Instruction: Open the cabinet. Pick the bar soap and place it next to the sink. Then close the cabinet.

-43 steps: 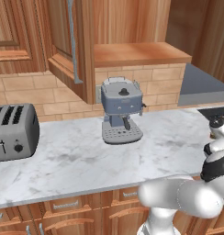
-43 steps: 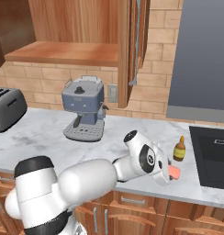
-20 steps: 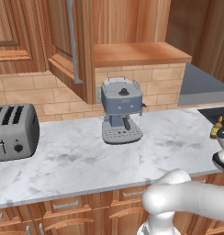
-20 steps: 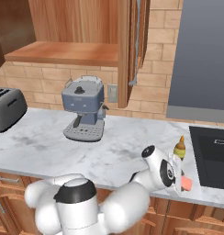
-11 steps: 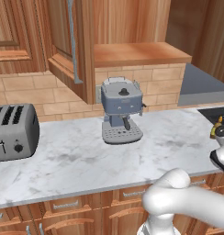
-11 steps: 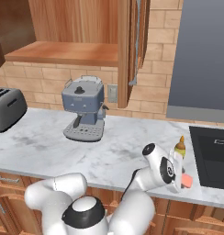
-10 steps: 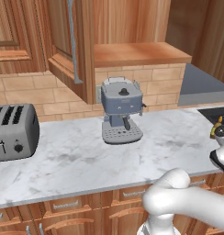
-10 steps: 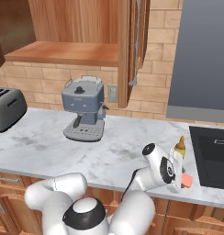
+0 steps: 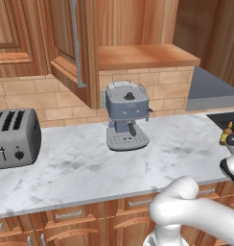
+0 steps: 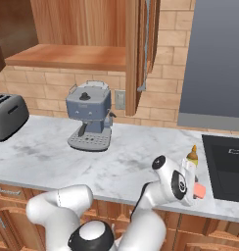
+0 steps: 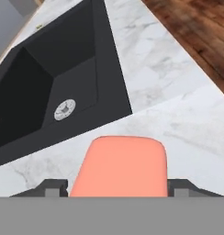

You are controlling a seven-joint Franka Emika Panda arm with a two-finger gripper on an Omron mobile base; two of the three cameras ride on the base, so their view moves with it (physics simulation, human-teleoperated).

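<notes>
At lower right of the right base view, the bar soap [image 10: 200,190] is gripped between the jaws of the gripper [image 10: 196,190] above marble beside the sink [image 10: 224,166], so lowering and release are judged next, the cabinet [image 10: 139,49] being left open.

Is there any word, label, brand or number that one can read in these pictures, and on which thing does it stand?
No readable text.
Toaster: knob and lever, no lettering.
Coffee machine: dark dial, no brand legible.
Amber bottle: too small to show any label.
Bar soap: plain pink face.
Sink: drain, no marking.
</notes>
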